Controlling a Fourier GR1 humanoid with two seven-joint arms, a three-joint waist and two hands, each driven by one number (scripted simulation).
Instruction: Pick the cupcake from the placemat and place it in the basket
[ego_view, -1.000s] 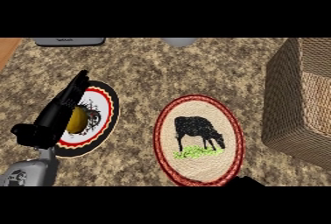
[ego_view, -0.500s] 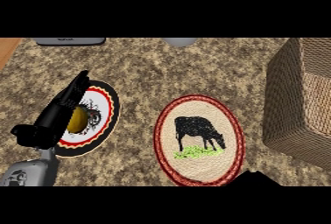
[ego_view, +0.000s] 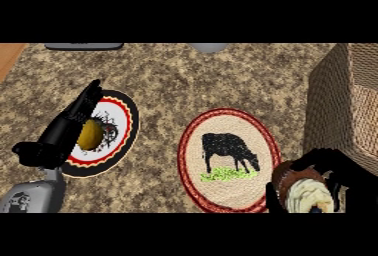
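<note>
Right hand (ego_view: 336, 165), black, curls around the cupcake (ego_view: 304, 194) at the view's lower right. The cupcake has a brown wrapper and pale frosting and is tilted on its side. It overlaps the right rim of the oval placemat (ego_view: 221, 186), which bears a black cow on green grass. The woven basket (ego_view: 347, 100) stands just beyond, at the right edge. On the left, the left hand (ego_view: 63, 132) lies with straight fingers over a red-and-black-rimmed plate (ego_view: 120, 125) holding a yellow, rounded food item (ego_view: 91, 134), on a speckled counter (ego_view: 184, 80).

Black left hand (ego_view: 53, 144), grey forearm (ego_view: 29, 198); black right hand (ego_view: 334, 161)
</note>
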